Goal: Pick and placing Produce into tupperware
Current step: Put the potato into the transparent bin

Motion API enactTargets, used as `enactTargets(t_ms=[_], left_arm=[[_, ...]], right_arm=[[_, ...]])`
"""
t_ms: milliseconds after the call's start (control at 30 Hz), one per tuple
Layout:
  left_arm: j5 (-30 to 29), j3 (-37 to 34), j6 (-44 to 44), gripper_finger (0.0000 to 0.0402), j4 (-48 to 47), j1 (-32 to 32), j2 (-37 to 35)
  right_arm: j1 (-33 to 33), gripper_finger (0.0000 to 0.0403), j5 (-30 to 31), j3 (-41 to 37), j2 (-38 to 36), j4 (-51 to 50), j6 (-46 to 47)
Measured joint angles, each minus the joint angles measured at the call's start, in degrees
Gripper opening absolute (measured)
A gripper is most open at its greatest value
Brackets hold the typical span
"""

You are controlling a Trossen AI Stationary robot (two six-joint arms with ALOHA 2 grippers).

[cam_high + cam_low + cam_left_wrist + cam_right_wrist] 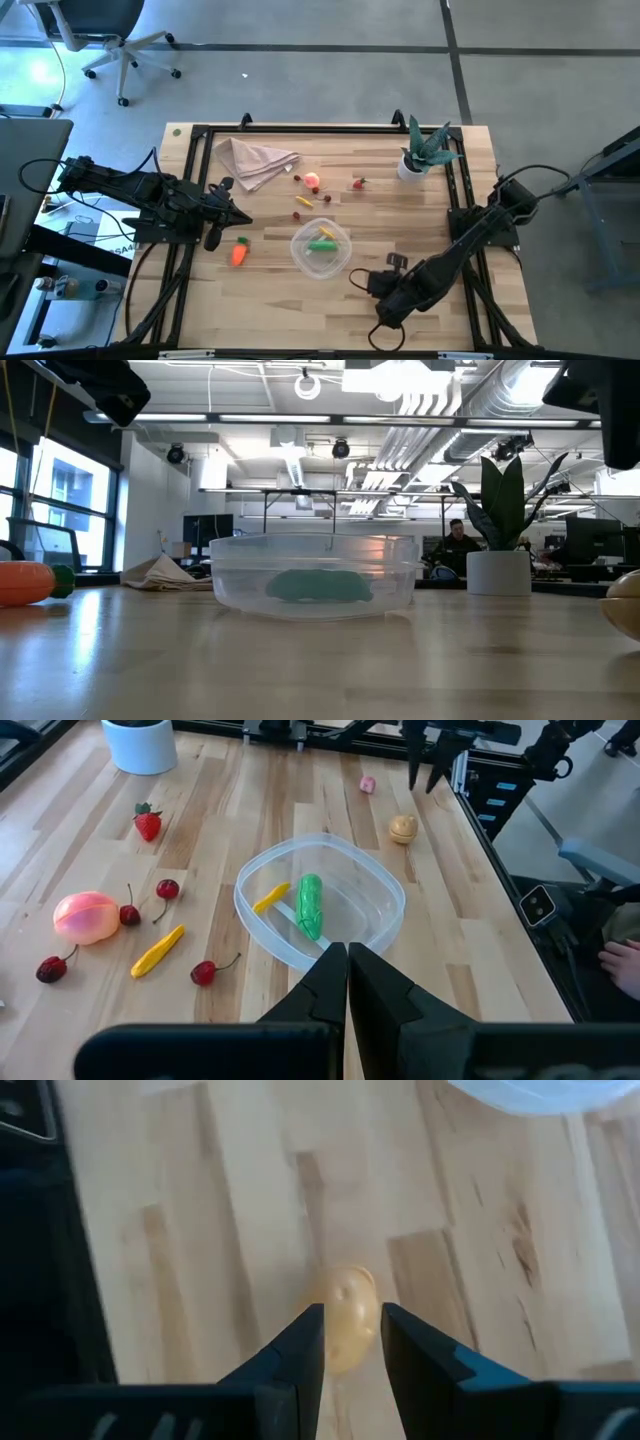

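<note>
High view, one moment, catalogued.

Bench (420, 215): pale wooden butcher-block top inside a black frame.

Round shallow clear plastic tupperware (339, 256): near the bench middle, toward the front edge. Holds a green toy cucumber (321, 245) and a small yellow piece (325, 233).

Tan toy potato (345, 1320): on the bare bench, outside the tupperware. In the left wrist view it sits beyond the container's far rim (403, 827).

Right tool (350, 1342): low over the front right of the bench. Fingers spread slightly, still above the potato; contact cannot be made out. The potato lies straight ahead between the tips, so the right arm is judged the nearer one, and lowering looks like the next step.

Left tool (347, 965): at the left side of the bench, fingers pressed together, holding nothing, pointed toward the tupperware.

Orange toy carrot (238, 252): just beside the left tool, on the bench.

Unplaced: pink-orange round fruit (86, 916), red strawberry (147, 822), red cherries (165, 890), yellow strip (158, 951).

Beige cloth napkin (252, 160) and green spiky plant in a white pot (424, 150): along the far edge.
</note>
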Motion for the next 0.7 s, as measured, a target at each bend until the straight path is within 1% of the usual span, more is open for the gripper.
enactTargets(t_ms=[167,367,500,600,700], left_arm=[[0.0,0.0,0.0,0.0005,0.0,0.0,0.0],[0.0,0.0,0.0,0.0005,0.0,0.0,0.0],[0.0,0.0,0.0,0.0005,0.0,0.0,0.0],[0.0,0.0,0.0,0.0005,0.0,0.0,0.0],[0.0,0.0,0.0,0.0005,0.0,0.0,0.0]], right_arm=[[0.0,0.0111,0.2,0.0,0.0,-0.1,0.3],[0.0,0.0169,0.4,0.0,0.0,-0.1,1.2],[0.0,0.0208,0.4,0.0,0.0,-0.1,3.4],[0.0,0.0228,-0.2,0.0,0.0,-0.1,5.2],[0.1,0.0237,-1.6,-1.6,0.0,1.4,6.8]])
